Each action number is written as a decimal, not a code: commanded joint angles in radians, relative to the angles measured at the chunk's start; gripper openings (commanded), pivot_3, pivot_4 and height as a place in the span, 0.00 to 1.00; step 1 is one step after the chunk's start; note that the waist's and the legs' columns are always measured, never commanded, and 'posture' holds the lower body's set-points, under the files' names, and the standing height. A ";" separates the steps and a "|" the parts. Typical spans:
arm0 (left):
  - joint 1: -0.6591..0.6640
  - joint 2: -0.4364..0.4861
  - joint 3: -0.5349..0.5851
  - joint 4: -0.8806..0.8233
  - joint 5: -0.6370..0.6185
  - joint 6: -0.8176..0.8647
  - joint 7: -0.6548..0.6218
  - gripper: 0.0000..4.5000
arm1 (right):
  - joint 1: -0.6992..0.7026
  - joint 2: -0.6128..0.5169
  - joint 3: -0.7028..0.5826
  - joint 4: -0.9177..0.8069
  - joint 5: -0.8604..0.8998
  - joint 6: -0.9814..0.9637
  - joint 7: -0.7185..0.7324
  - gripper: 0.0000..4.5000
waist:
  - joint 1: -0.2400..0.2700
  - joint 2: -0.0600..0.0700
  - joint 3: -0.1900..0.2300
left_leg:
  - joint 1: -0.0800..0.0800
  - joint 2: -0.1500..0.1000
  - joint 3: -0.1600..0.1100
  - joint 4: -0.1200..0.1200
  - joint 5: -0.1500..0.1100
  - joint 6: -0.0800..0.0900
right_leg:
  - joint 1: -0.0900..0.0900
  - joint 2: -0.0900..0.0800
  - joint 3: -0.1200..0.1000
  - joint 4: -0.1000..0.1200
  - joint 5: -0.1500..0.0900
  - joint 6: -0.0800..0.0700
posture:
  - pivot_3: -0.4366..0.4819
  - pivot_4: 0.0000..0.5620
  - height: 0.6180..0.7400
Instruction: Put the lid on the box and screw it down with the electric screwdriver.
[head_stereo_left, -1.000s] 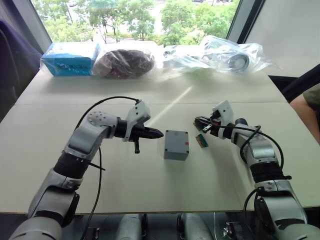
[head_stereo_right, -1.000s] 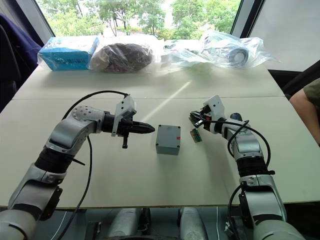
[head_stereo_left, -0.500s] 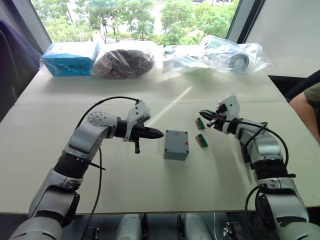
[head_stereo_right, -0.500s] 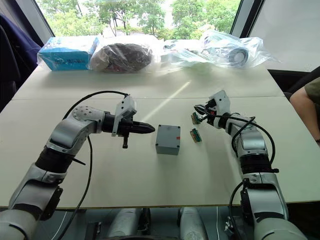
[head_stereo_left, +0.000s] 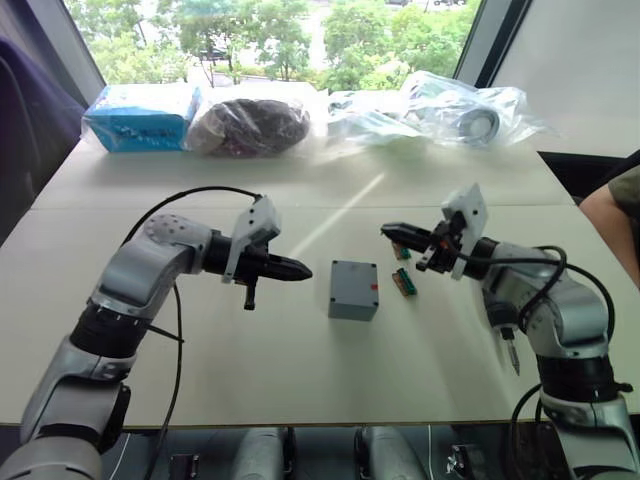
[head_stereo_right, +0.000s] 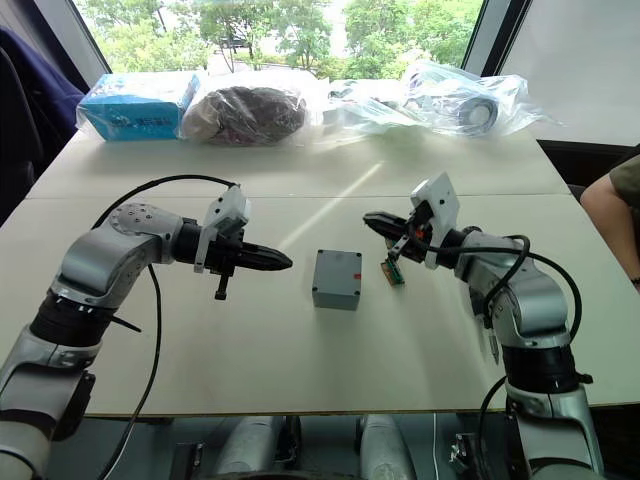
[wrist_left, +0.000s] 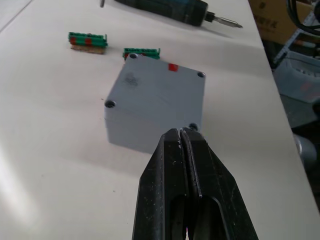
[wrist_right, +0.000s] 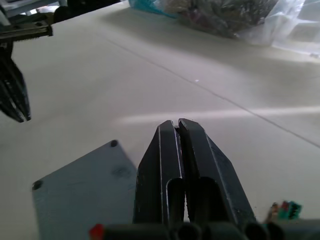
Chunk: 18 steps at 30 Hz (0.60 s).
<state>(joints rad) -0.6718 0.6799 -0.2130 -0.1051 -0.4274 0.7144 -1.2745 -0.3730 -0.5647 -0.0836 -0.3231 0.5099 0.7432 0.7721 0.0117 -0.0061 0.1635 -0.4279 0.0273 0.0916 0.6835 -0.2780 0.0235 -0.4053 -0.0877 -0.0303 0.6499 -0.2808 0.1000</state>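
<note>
Left gripper (head_stereo_left: 300, 268), fingers pressed together and empty, hovers left of the grey box (head_stereo_left: 353, 289) on the white worktop (head_stereo_left: 300, 380). Right gripper (head_stereo_left: 392, 231), also closed and empty, hovers to the right of the box.

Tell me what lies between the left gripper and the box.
Nothing: bare table separates the left gripper from the box, seen in the left eye view.
</note>
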 joint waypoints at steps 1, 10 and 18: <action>-0.014 0.003 0.015 -0.031 -0.023 0.000 -0.003 0.00 | 0.038 -0.001 0.002 -0.088 0.032 0.022 -0.024 0.01 | 0.001 0.000 0.000 | 0.000 0.000 0.000 0.000 0.000 0.000 | 0.000 0.000 0.000 0.000 0.000 0.000 | 0.48 0.27 1.00; -0.022 -0.021 0.008 -0.011 -0.012 -0.011 0.008 0.00 | 0.079 0.009 0.019 -0.064 0.006 -0.011 -0.072 0.01 | 0.000 0.000 0.000 | 0.000 0.000 0.000 0.000 0.000 0.000 | 0.000 0.001 0.000 0.000 0.000 0.000 | 0.48 0.27 1.00; -0.016 -0.026 0.007 0.000 -0.003 -0.028 0.014 0.00 | 0.084 0.004 0.033 -0.029 -0.018 -0.042 -0.073 0.01 | 0.000 0.000 0.000 | 0.000 0.000 0.000 0.000 0.000 0.000 | 0.000 0.001 0.000 0.000 0.000 0.000 | 0.48 0.27 1.00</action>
<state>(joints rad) -0.6758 0.6551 -0.2152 -0.0958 -0.4256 0.7065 -1.2613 -0.2842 -0.5542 -0.0480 -0.3435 0.4935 0.7261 0.6985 0.0113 -0.0061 0.1635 -0.4278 0.0272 0.0914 0.6836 -0.2781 0.0236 -0.4055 -0.0871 -0.0303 0.6496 -0.2809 0.1000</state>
